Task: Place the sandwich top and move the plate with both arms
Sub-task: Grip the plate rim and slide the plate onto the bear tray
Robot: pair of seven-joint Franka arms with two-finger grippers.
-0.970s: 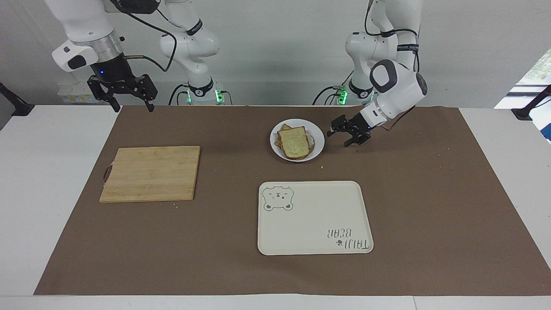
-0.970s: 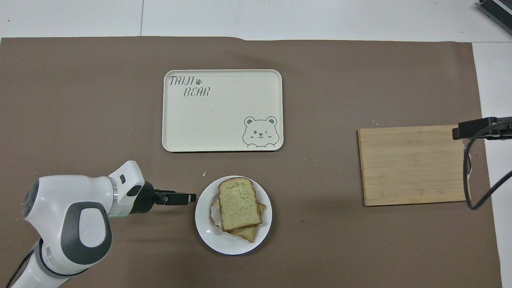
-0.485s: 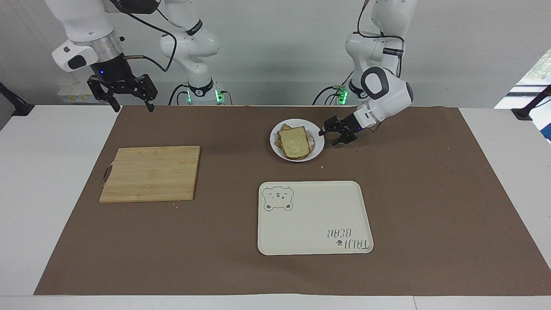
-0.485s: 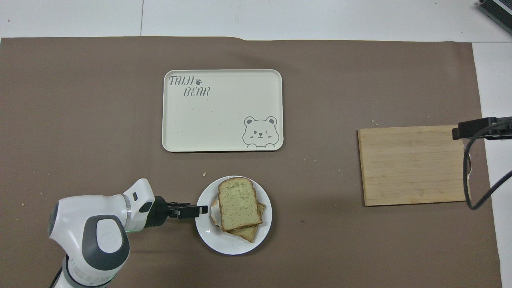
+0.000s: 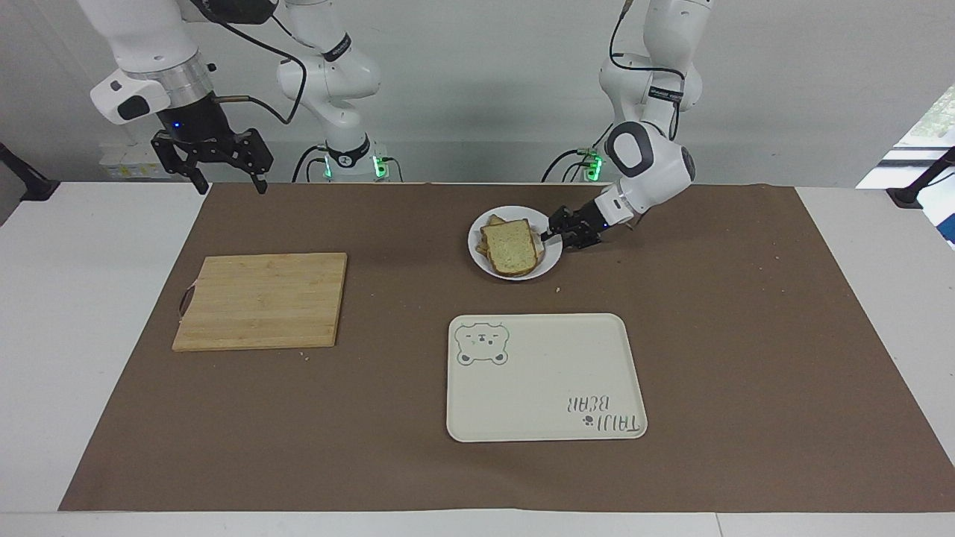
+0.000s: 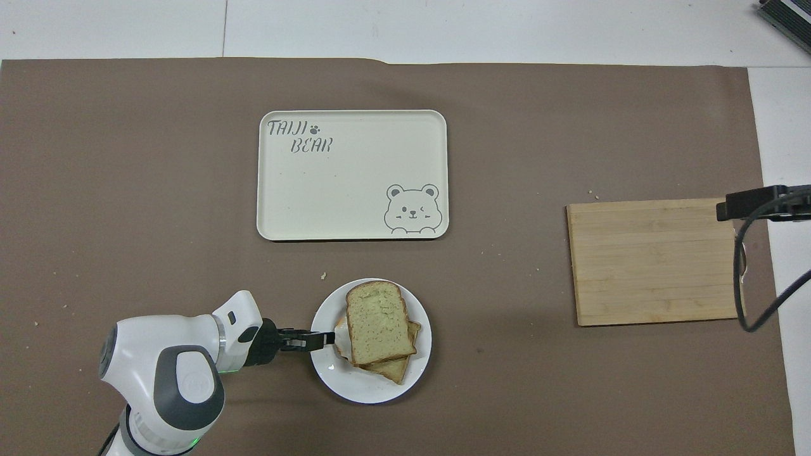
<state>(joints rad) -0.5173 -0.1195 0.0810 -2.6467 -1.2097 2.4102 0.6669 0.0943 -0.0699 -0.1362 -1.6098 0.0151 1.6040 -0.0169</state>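
Note:
The sandwich top (image 5: pixel 509 246) (image 6: pixel 377 323), a plain bread slice, lies on top of other slices stacked on the small white plate (image 5: pixel 515 215) (image 6: pixel 367 389). The plate sits on the brown mat, nearer to the robots than the tray. My left gripper (image 5: pixel 553 233) (image 6: pixel 324 339) is low at the plate's rim on the left arm's side, its fingers partly open and closing. My right gripper (image 5: pixel 220 168) hangs open and waits in the air by the mat's edge at the right arm's end, holding nothing.
A cream tray with a bear drawing (image 5: pixel 545 377) (image 6: pixel 351 183) lies farther from the robots than the plate. A wooden cutting board (image 5: pixel 261 300) (image 6: pixel 656 261) lies toward the right arm's end. Crumbs dot the mat.
My left gripper moved in from beside the plate to its rim and its fingers are closing there. The right arm, plate and bread have not moved.

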